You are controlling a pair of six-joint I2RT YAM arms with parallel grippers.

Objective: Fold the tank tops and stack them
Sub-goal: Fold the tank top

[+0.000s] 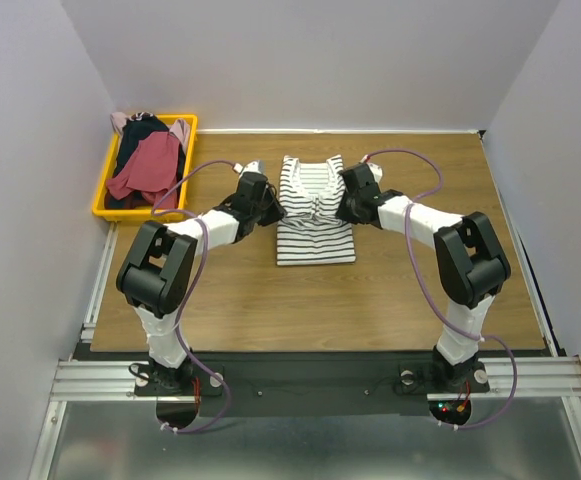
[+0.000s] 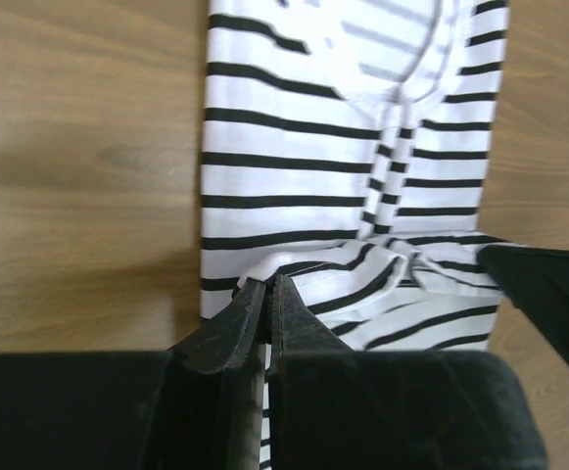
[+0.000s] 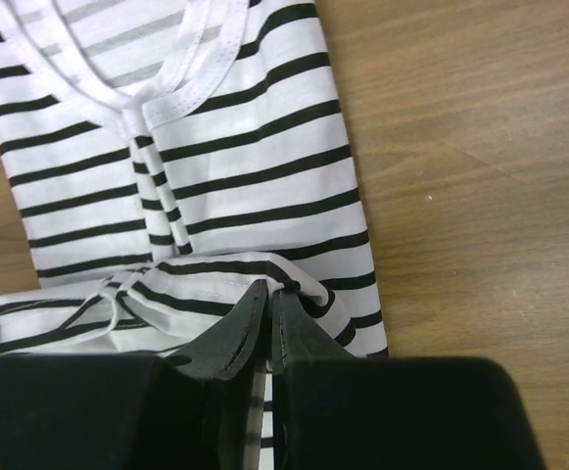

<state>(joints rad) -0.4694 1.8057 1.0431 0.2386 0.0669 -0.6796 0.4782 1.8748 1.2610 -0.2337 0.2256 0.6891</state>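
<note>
No writing, label, brand or number can be read in any view.

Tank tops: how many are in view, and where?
4. The striped top lies mid-table; the dark red top, navy top and pale pink top are heaped in the yellow bin at the far left. More may be hidden underneath.

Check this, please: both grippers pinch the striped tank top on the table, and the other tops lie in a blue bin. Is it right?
Not quite: the bin is yellow, not blue, as the top external view shows. The left gripper and right gripper do pinch the striped tank top on the table, and the other tops lie in that bin.
</note>
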